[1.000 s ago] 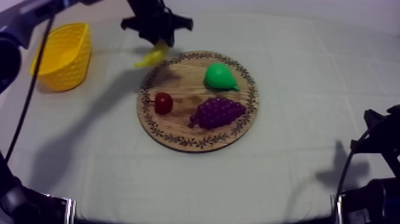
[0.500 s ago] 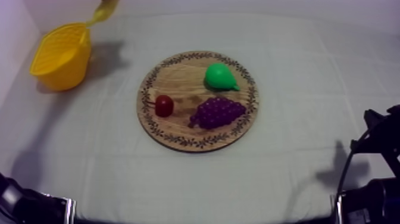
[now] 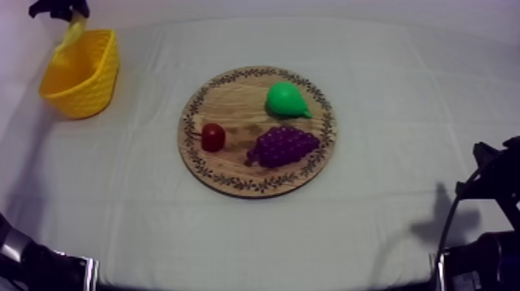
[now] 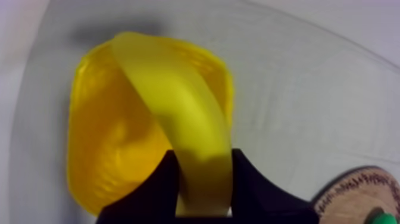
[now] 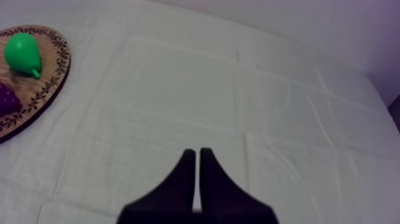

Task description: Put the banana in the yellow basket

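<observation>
My left gripper (image 3: 65,14) hangs above the far rim of the yellow basket (image 3: 81,75) at the table's far left, shut on the banana (image 3: 72,33), which dangles toward the basket's opening. In the left wrist view the banana (image 4: 181,119) stands clamped between my black fingers (image 4: 156,190), directly over the basket (image 4: 107,143). The round wooden board (image 3: 232,108) lies at the table's middle. My right gripper (image 5: 197,156) rests low at the right, its fingers together over bare cloth, holding nothing.
On the board lie a green pear (image 3: 285,99), a bunch of purple grapes (image 3: 285,145) and a small red fruit (image 3: 213,136). The pear (image 5: 22,52) and board edge (image 5: 50,77) also lie far from my right gripper. Grey-white cloth covers the table.
My left gripper carried the banana from the board's far edge leftward across the table; it now hangs over the basket. The right arm has not moved.
</observation>
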